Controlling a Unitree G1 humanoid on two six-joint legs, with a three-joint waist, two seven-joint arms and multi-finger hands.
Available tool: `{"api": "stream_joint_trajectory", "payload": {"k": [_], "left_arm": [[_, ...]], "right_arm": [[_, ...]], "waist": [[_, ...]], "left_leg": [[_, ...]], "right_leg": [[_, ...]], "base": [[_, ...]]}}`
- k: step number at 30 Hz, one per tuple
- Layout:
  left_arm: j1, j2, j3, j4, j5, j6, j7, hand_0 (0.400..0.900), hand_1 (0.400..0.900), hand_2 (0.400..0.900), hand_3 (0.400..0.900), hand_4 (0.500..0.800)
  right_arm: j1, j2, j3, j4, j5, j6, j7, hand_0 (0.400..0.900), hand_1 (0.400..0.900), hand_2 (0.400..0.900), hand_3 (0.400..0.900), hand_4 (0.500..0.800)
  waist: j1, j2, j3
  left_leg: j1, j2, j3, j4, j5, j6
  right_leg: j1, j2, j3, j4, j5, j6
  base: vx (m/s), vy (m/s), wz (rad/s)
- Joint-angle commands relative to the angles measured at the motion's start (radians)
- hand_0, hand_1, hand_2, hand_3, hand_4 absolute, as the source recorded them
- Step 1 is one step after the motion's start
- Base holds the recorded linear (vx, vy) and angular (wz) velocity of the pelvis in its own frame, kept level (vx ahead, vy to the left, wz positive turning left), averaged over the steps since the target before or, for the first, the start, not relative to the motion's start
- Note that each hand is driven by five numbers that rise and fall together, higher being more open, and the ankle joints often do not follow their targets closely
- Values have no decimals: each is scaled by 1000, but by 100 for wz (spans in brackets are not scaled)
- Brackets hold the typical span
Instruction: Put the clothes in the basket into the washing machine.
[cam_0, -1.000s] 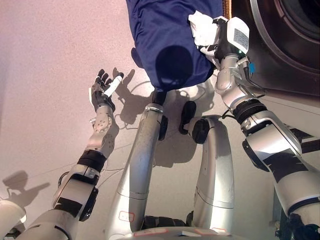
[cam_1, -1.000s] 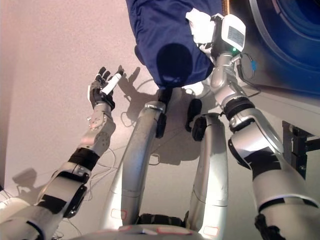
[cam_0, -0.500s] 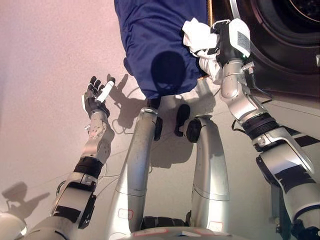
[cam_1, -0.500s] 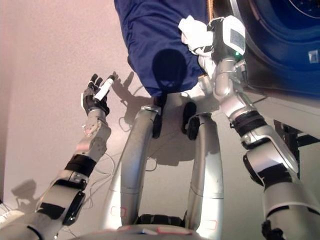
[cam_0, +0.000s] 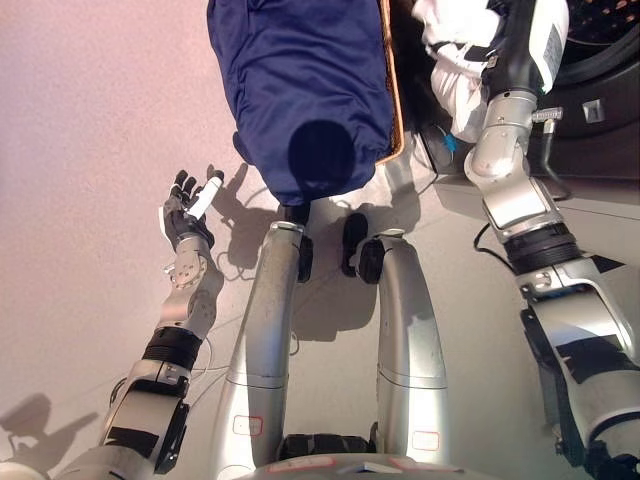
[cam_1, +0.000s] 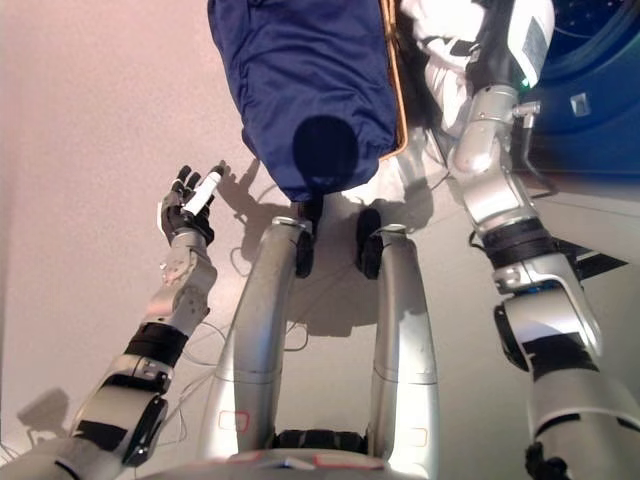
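Both arms raised; right hand (cam_0: 478, 45) gripping white cloth (cam_0: 455, 70)

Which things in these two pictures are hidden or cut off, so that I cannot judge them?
- Right hand: wrapped in the white cloth, fingers hidden, both views.
- Basket: only its rim shows; the blue garment covers it.
- Washing machine: cut off by the top and right edges.
- Left hand: visible, open, empty.

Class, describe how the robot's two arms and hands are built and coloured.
Both arms are silver-grey shells with black joint rings and black patches. The left hand is dark with a white-covered finger. The right hand is mostly hidden; only dark parts and the white back casing show.
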Motion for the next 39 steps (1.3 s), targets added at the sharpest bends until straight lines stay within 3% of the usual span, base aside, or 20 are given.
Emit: {"api": "stream_joint_trajectory", "payload": {"k": [1,8,17,18,19,27,33,35,39], "left_arm": [[83,5,-37,41,30,-55,11,900,900,900,900,800],[78,18,-80,44,14,-77,-12,900,900,900,900,800],[104,14,-112,12,4,-87,-13,900,900,900,900,800],[104,14,-112,11,4,-87,-13,900,900,900,900,800],[105,15,-115,10,6,-86,-13,900,900,900,900,800],[113,1,-108,40,5,-84,-22,900,900,900,900,800],[115,-20,-80,44,3,-82,3,900,900,900,900,800],[110,-32,-63,55,5,-73,20,900,900,900,900,800],[120,-44,-45,56,8,-62,32,900,900,900,900,800]], "right_arm": [[-110,-18,-77,42,67,-117,-141,400,400,400,400,500],[-308,-156,36,356,155,-102,-180,400,400,400,400,500],[-319,-201,72,601,226,-65,-190,400,400,400,400,500],[-319,-201,72,602,226,-66,-190,559,559,559,559,595],[-320,-199,83,621,230,-59,-175,900,900,900,900,800],[-299,-162,102,587,254,-93,-124,900,900,900,900,800],[-230,-63,70,372,204,-116,-178,900,900,900,900,800],[-176,15,29,235,188,-139,-198,900,900,900,900,800],[-81,94,-6,66,165,-159,-182,900,900,900,900,800]], "waist": [[10,3,-167],[43,15,-179],[60,37,-191],[60,37,-192],[62,39,-195],[56,44,-214],[36,39,-217],[20,39,-214],[4,35,-212]], "left_leg": [[3,-29,-35,3,-121,-29],[14,-34,-27,0,-115,-35],[4,-35,-17,15,-119,-35],[4,-35,-17,15,-119,-35],[4,-36,-16,15,-119,-35],[6,-37,-16,11,-117,-36],[14,-32,-15,5,-117,-35],[17,-30,-16,4,-118,-32],[28,-27,-16,-1,-119,-30]], "right_leg": [[-25,27,32,-152,111,103],[-22,18,40,-143,112,111],[-39,9,46,-117,103,109],[-40,9,45,-116,102,109],[-40,9,46,-116,101,109],[-37,10,44,-119,97,107],[-27,19,45,-127,99,104],[-21,26,46,-134,101,102],[-7,30,46,-142,100,100]], "base": [[-21,-2,5],[-5,-1,1],[2,-1,0],[14,-4,4],[0,0,0],[0,0,0],[10,4,-5],[5,6,-7],[1,14,-6]]}}
